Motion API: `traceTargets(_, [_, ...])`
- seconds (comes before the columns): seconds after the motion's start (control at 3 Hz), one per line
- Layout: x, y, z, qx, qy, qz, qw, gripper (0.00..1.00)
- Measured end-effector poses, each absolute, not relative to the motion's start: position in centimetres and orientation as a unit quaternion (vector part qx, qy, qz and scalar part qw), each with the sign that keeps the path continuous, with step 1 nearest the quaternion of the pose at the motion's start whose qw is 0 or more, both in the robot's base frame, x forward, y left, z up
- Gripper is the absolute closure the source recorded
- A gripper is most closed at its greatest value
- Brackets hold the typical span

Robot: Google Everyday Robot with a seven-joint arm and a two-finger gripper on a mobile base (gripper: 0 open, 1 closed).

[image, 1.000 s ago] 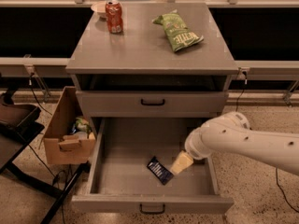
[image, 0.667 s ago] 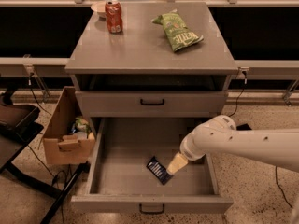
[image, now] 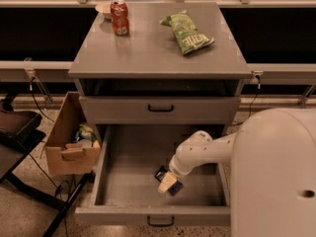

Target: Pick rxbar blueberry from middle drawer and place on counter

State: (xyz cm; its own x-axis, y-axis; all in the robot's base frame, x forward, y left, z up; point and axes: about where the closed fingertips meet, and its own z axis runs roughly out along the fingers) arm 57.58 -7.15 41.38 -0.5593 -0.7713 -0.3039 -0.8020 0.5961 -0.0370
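The rxbar blueberry (image: 163, 173), a small dark blue bar, lies on the floor of the open middle drawer (image: 123, 167), near the centre. My gripper (image: 167, 183) reaches down into the drawer from the right and sits directly over the bar, covering most of it. Dark blue ends of the bar show on either side of the gripper's pale tip. The counter (image: 153, 48) is the grey cabinet top above.
On the counter stand a red soda can (image: 119, 17), a green chip bag (image: 187, 32) and a pale bowl (image: 104, 8) behind the can. A closed drawer front (image: 160, 109) sits above the open drawer. A cardboard box (image: 69, 137) of items stands at the cabinet's left.
My arm has moved left and lower into the drawer. The gripper tip, which was beside the bar's right end, is now on top of the bar.
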Motion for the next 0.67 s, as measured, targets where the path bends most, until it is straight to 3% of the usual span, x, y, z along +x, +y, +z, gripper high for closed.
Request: traceTargets(0.67, [56.1, -4.7, 33.7, -0.439, 0.889, 0.092, 0.089, 0.0])
